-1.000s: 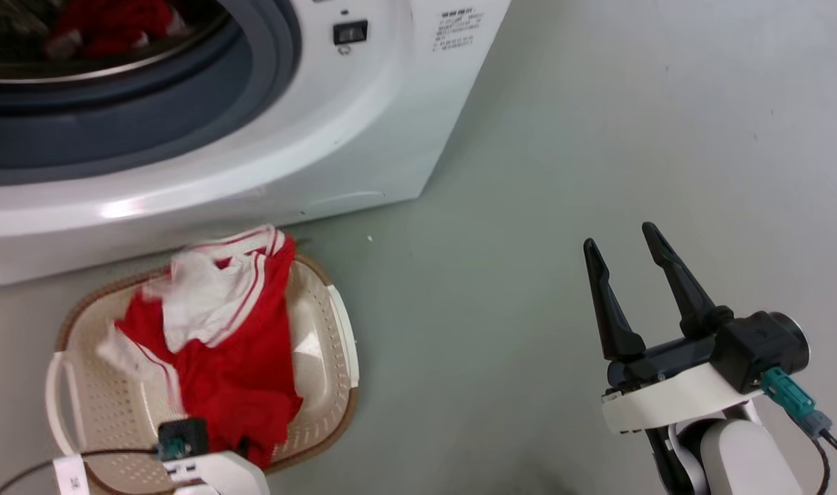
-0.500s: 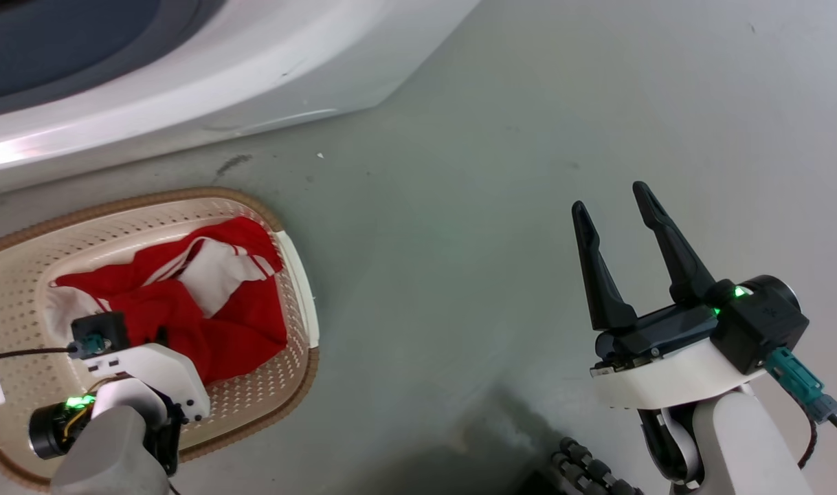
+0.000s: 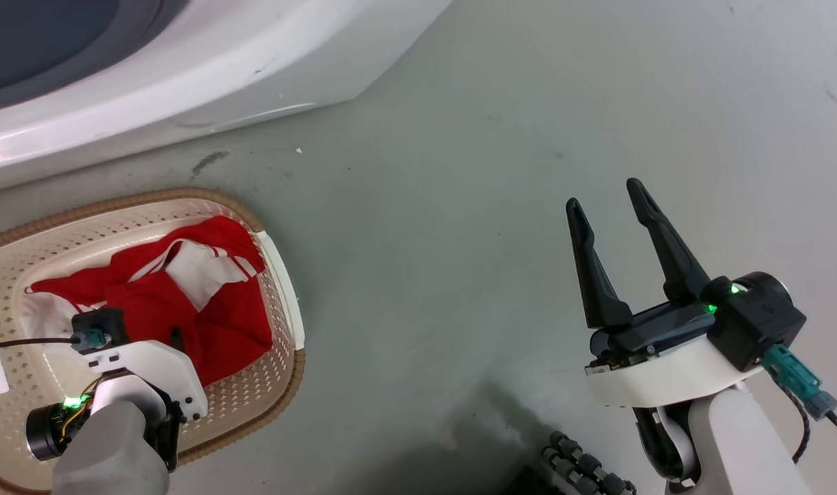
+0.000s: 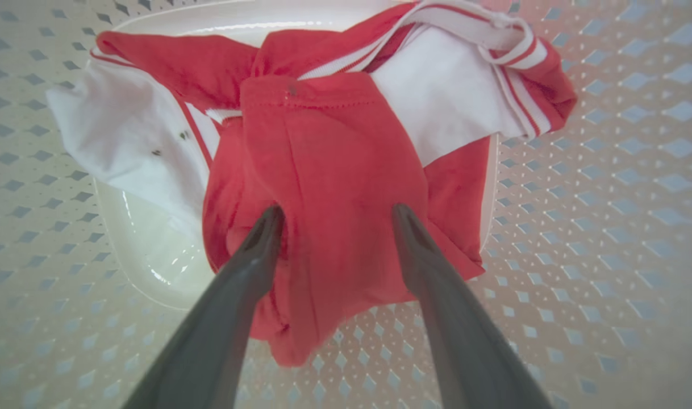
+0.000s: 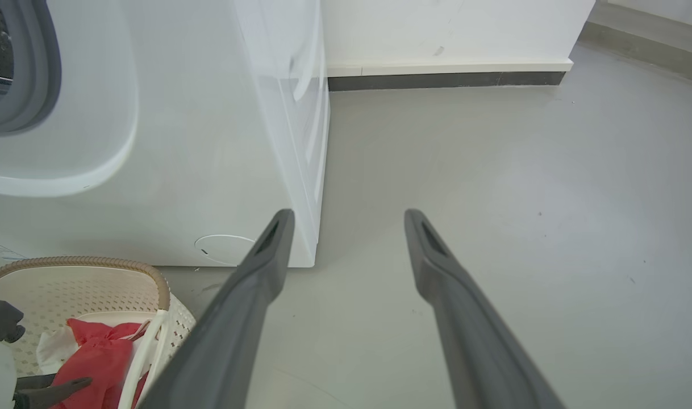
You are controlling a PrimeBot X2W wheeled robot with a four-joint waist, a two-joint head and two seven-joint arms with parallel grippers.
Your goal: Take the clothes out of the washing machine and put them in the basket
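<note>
The red and white clothes [image 3: 205, 309] lie bunched inside the cream basket [image 3: 150, 197], which stands on the floor in front of the washing machine [image 3: 185, 69]. My left gripper [image 4: 337, 209] hangs open just over the clothes [image 4: 334, 165], one finger on each side of a red fold, the basket's perforated wall [image 4: 607, 170] all around. My left wrist [image 3: 143, 364] covers its fingers in the head view. My right gripper [image 3: 604, 192] is open and holds nothing above bare floor to the right. From its wrist, the right gripper [image 5: 349, 213] faces the washing machine [image 5: 153, 142], with the basket [image 5: 67, 264] and the clothes [image 5: 96, 358] at lower left.
Grey floor [image 3: 425, 240] spreads to the right of the washing machine and the basket. A white wall with a dark baseboard [image 5: 448, 79] runs behind the machine. A black ribbed hose [image 3: 583, 471] of my own body lies at the bottom edge.
The head camera has tilted down, so the drum has left view. The garment, draped over the basket's far rim a second ago, now lies inside it. The right gripper has moved down a little.
</note>
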